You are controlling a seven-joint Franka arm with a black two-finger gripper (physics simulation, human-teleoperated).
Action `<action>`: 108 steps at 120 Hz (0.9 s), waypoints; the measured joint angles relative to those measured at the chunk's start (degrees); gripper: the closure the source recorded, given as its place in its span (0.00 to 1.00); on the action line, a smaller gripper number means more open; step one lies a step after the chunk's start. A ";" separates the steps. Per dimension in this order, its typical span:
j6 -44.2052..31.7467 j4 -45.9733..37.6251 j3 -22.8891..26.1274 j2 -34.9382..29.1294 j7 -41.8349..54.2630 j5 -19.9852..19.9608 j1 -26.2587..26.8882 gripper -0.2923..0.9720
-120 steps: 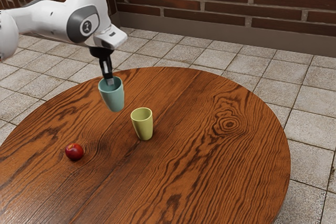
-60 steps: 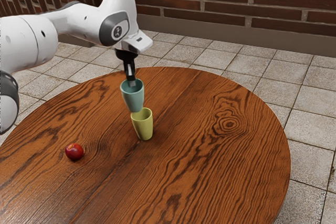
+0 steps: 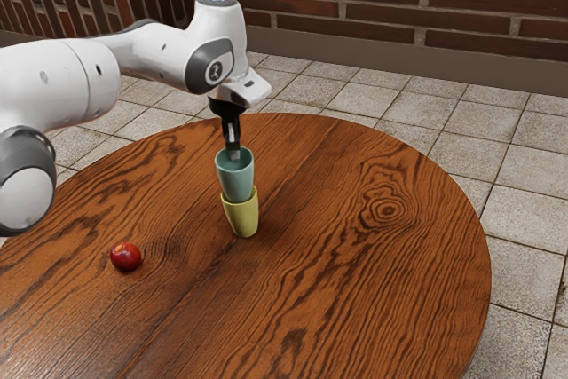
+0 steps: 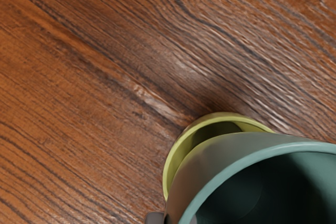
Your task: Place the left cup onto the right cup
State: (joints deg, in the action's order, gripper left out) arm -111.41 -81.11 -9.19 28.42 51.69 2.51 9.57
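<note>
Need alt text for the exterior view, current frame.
A white robot arm, fingers pinching a teal cup at its rim, holds it upright with its base inside a yellow-green cup on a round wooden table. A red apple lies toward the exterior view's left; tiled floor and brick wall behind.

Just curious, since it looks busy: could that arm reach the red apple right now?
Probably yes, once freed: the gripper is shut on the teal cup, but nothing stands between it and the apple.

White rounded arm [image 3: 133,51], grey joint rings [image 3: 19,143], black jaws.
</note>
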 joint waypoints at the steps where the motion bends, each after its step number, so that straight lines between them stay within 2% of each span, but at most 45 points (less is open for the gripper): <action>1: -0.02 0.01 -0.01 0.06 0.01 -0.04 -0.01 0.85; 18: -0.22 0.04 -0.03 0.89 0.17 -1.27 -0.19 0.84; 43: 0.30 -0.16 -0.05 -0.16 0.42 -2.35 -0.61 0.49; 68: 0.97 -0.82 -0.15 -1.95 0.60 -2.26 -0.48 0.33; 80: 2.39 -3.21 -0.17 -6.18 0.58 -1.85 -0.35 0.29; 108: 6.74 -15.27 -0.13 -22.84 0.20 1.03 -0.13 0.25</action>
State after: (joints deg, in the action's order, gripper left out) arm -104.66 -96.38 -9.31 5.58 51.89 3.55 9.45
